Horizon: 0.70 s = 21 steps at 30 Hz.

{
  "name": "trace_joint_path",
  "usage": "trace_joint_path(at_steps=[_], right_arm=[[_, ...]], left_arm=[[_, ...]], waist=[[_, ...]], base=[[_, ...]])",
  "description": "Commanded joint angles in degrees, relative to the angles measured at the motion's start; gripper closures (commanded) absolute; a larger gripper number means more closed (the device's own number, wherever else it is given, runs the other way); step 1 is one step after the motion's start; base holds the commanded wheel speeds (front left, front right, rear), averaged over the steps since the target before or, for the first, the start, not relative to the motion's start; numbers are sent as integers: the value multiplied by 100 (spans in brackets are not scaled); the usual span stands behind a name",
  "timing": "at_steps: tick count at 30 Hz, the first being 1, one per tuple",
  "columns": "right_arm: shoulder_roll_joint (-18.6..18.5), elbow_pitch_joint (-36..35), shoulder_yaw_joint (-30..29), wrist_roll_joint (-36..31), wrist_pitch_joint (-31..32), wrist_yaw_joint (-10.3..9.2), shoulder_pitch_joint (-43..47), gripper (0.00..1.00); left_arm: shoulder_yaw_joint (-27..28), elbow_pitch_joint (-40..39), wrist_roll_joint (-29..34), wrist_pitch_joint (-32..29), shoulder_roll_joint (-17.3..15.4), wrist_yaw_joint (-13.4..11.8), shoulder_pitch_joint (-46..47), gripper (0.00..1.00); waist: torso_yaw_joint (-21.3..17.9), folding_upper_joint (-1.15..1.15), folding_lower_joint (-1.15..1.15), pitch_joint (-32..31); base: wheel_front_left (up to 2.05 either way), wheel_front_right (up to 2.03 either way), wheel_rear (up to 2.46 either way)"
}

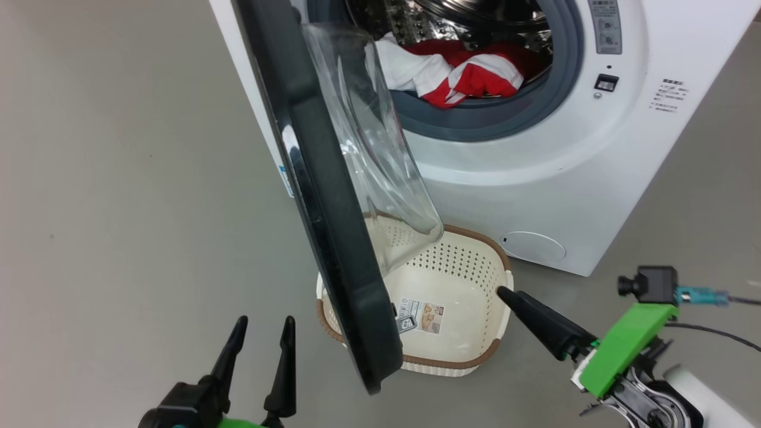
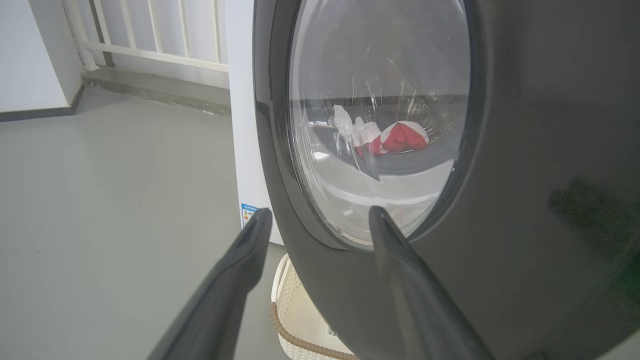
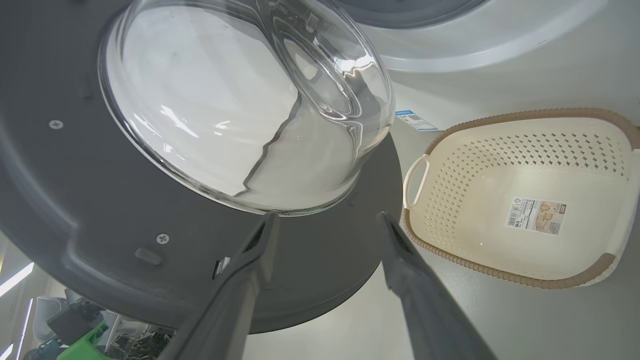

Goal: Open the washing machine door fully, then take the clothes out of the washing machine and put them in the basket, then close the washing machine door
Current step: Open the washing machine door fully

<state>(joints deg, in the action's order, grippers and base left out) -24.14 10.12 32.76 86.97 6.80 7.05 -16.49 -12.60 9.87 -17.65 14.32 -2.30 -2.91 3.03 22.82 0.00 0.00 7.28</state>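
In the head view the left gripper (image 1: pixel 265 324) sits at 7 o'clock, its two fingers parted and holding nothing; in its own wrist view (image 2: pixel 320 212) they straddle empty air just before the door's outer face. The right gripper (image 1: pixel 511 297) at 4 o'clock is seen side-on, pointing toward 10 o'clock at the basket's rim; its wrist view (image 3: pixel 327 216) shows the fingers spread and empty. Between them the washing machine door (image 1: pixel 333 226) stands ajar, edge-on, its long axis running from 11 to 6 o'clock, the glass bowl window (image 1: pixel 368 137) bulging toward 3 o'clock. Its lower edge hides the left part of the basket (image 1: pixel 487 246), which stands on the floor (image 1: pixel 119 178) with a paper label (image 1: pixel 419 315) inside. Beyond, the washing machine (image 1: pixel 535 178) is cut off at 12 o'clock; the clothes (image 1: pixel 469 71), red and white, lie in its mouth.
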Motion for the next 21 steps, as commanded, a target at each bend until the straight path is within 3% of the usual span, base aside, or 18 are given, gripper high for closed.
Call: trace_joint_path(at_steps=[1,15,18,21], right_arm=[[-119,-64,34,-97,-235,44,142,0],[-504,714,238,-816,-2023,44,451,0],[-553,968,191,-1252,-2159,44,430,0],[-459,1139,-275,-2007,-2175,44,429,0]], left_arm=[[235,-95,63,68,-57,57,34,0],[301,-91,54,68,-57,67,34,0],[316,-85,58,68,-57,72,29,0],[340,-95,58,68,-57,69,38,0]], waist=[[-67,0,0,-1],[-123,0,0,-26],[-124,0,0,-33],[-136,0,0,-21]], base=[[0,0,0],[0,0,0],[0,0,0],[0,0,0]])
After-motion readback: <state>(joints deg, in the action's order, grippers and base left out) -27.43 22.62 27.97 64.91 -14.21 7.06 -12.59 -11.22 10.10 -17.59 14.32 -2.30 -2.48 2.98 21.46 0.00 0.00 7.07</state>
